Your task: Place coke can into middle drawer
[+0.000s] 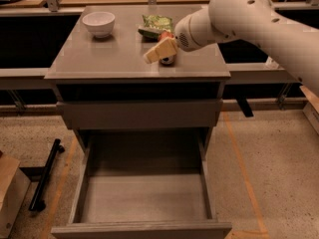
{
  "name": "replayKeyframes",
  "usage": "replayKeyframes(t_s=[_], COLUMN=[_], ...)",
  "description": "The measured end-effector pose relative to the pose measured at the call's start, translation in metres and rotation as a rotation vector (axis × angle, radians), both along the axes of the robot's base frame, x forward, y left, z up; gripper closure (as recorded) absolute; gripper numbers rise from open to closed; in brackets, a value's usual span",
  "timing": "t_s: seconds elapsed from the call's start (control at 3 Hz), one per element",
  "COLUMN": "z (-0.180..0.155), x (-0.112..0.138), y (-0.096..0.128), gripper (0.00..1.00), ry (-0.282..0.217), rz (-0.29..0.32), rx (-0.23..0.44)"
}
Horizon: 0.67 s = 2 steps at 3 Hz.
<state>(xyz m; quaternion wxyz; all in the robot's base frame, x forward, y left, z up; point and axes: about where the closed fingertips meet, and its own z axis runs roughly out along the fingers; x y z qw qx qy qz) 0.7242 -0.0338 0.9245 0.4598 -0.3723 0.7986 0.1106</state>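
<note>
The coke can (167,59) lies on its side on the grey cabinet top (114,54), just in front of the green snack bag (156,23). Only its silver end and a bit of red show. My gripper (159,51), beige at the end of the white arm, sits right over the can and hides most of it. The middle drawer (144,198) is pulled wide open below, with a bare grey floor and low side walls, well beneath and in front of the gripper.
A white bowl (98,23) stands at the back left of the top. A closed drawer front (139,114) sits above the open one. A black bar (45,176) and a cardboard box (10,193) lie on the floor to the left.
</note>
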Motion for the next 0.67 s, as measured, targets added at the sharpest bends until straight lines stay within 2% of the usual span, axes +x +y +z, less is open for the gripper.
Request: replayKeyframes(t_s=[0.33,0.67], z=[-0.016,-0.036], x=[0.036,0.07], y=[0.006,0.005], gripper=[0.0,0.0], ry=[-0.017,-0.011], rz=[-0.03,-0.06], rx=[0.013,0.037])
